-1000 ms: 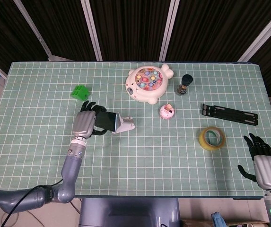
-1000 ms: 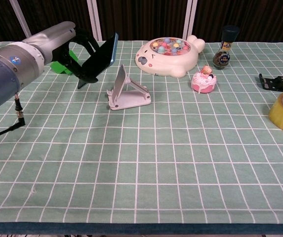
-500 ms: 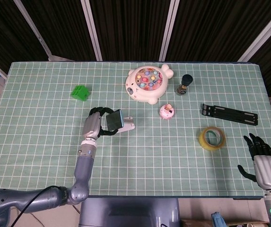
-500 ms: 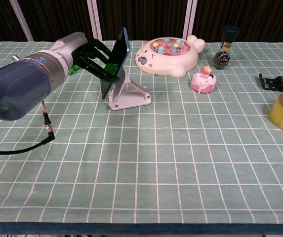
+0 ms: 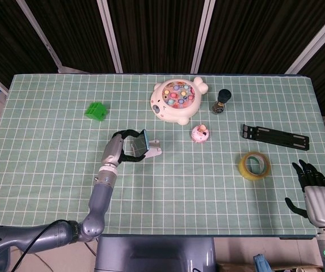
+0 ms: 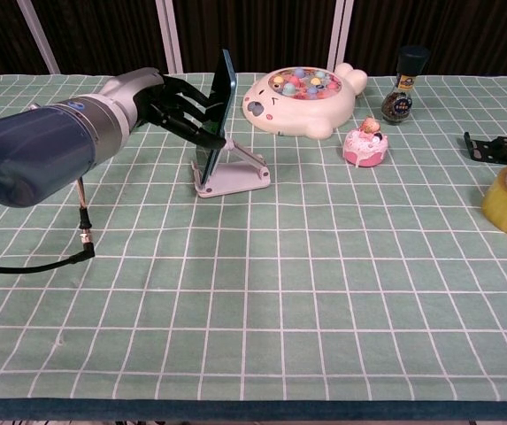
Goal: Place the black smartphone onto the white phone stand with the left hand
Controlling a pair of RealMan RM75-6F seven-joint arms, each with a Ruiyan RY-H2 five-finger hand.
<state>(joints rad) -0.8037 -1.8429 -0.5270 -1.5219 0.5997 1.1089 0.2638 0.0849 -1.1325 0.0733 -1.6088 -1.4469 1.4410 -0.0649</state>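
The black smartphone [image 6: 227, 93] with a blue edge stands nearly upright, its lower end down at the white phone stand [image 6: 232, 174]. My left hand [image 6: 178, 104] grips it from its screen side, on its left, fingers and thumb at its side edges. From the head view the phone [image 5: 141, 143] shows edge-on just left of the stand [image 5: 152, 150], with the left hand [image 5: 118, 148] beside it. Whether the phone rests on the stand's ledge I cannot tell. My right hand [image 5: 316, 192] lies at the table's near right corner, fingers spread, holding nothing.
A cream fishing-game toy [image 5: 176, 101] sits behind the stand, a pink cake toy [image 5: 200, 133] and a dark pepper bottle [image 5: 221, 101] to its right. A green block [image 5: 96, 110] lies back left. A black bracket [image 5: 274, 136] and a yellow tape roll [image 5: 254, 165] are on the right.
The left hand carried the phone rightward to the stand and tipped it from leaning back to almost vertical. The right hand stayed still.
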